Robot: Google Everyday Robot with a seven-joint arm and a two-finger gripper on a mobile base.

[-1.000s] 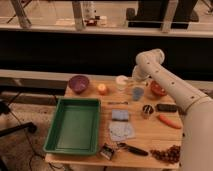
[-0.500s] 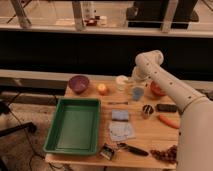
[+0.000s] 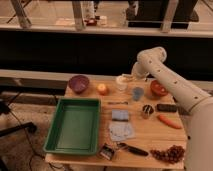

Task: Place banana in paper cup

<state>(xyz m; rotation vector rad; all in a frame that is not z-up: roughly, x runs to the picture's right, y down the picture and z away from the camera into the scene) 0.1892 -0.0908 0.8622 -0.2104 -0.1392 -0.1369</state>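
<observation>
The paper cup (image 3: 121, 83), plain white-cream, stands at the back middle of the wooden table (image 3: 150, 135). My gripper (image 3: 128, 77) reaches in from the right at the end of the white arm (image 3: 150, 59). It hangs just above the cup's right rim. A slim pale shape at the gripper's tip, over the rim, is the gripper's own fingers. No banana lies on the table.
A purple bowl (image 3: 79, 83), an orange fruit (image 3: 102, 89), a blue-grey cup (image 3: 137, 93) and a red bowl (image 3: 159, 88) surround the paper cup. A green tray (image 3: 75, 125) is at left. A dark metal cup (image 3: 146, 111), carrot (image 3: 169, 121), sponge (image 3: 120, 115) and grapes (image 3: 170, 154) lie nearer.
My gripper has moved a little left and up, from beside the cup's right side to just over its rim. Nothing on the table has moved.
</observation>
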